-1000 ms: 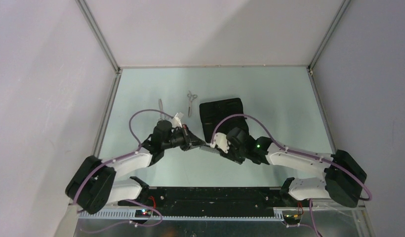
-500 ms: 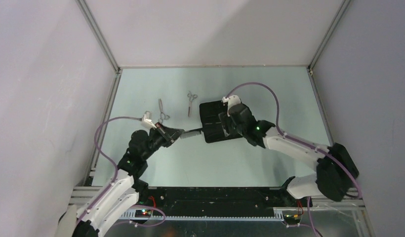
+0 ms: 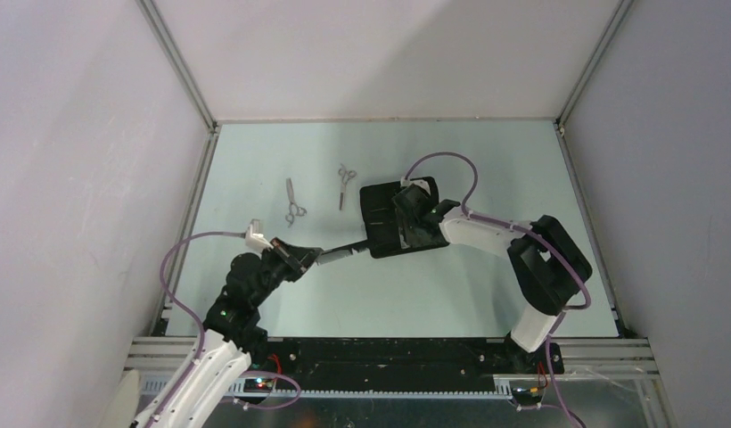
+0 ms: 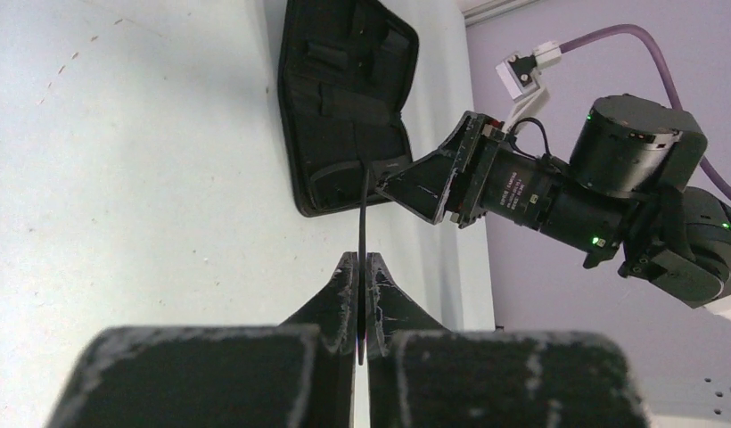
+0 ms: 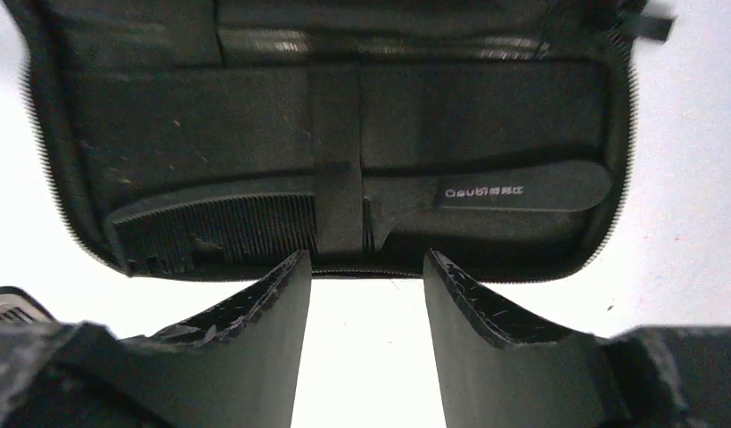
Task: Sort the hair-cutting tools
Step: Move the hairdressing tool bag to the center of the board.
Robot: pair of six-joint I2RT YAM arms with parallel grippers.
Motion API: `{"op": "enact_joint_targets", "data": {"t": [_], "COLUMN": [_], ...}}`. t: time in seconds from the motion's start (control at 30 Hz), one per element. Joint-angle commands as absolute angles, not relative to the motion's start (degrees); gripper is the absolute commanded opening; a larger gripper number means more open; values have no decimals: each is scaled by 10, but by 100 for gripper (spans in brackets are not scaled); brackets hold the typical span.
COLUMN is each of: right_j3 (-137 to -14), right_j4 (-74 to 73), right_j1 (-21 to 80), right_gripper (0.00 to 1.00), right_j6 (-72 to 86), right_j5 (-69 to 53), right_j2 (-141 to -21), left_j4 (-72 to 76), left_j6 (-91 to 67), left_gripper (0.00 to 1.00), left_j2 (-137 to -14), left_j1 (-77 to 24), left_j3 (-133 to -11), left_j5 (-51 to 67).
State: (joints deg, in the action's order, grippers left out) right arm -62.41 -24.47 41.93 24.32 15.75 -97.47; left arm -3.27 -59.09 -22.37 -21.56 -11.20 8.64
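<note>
The left arm's fingers [image 4: 342, 290] are pinched together while the right arm's fingers [image 5: 275, 305] stand spread.

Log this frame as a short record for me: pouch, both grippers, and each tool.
pouch: open, lying flat on table
left gripper: shut on narrow black tool, tip reaching toward pouch
right gripper: open, above pouch's near edge
comb: inside pouch, under a strap
scissors by pouch: on table, free
scissors farther left: on table, free

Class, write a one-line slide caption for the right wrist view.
Open right gripper faces the unzipped black pouch, a black comb strapped inside.
</note>
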Motion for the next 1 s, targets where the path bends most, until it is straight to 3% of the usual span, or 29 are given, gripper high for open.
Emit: {"op": "enact_joint_targets", "data": {"t": [0.0,0.4,0.83,0.97], "right_j3": [-648,-645,-637,-638], "right_j4": [-279,-333,-366,-375], "right_j1": [416,414,444,475], "right_gripper": [52,42,0,0], "right_j6": [266,237,158,138], "right_j5": [123,57,74,89], "right_j2": [-1005,-1069,-1089,-1083], "left_j4": [-48,-38,-14,-21], "left_j6": [-605,-603,-593,-585], "left_gripper": [0,0,0,0], "left_j2": [-210,-222,-268,-274], "left_j1": [-211,-211,-210,-210], "left_j3": [-104,-108,-135,-151], "left_j5": [82,94,95,88]}}
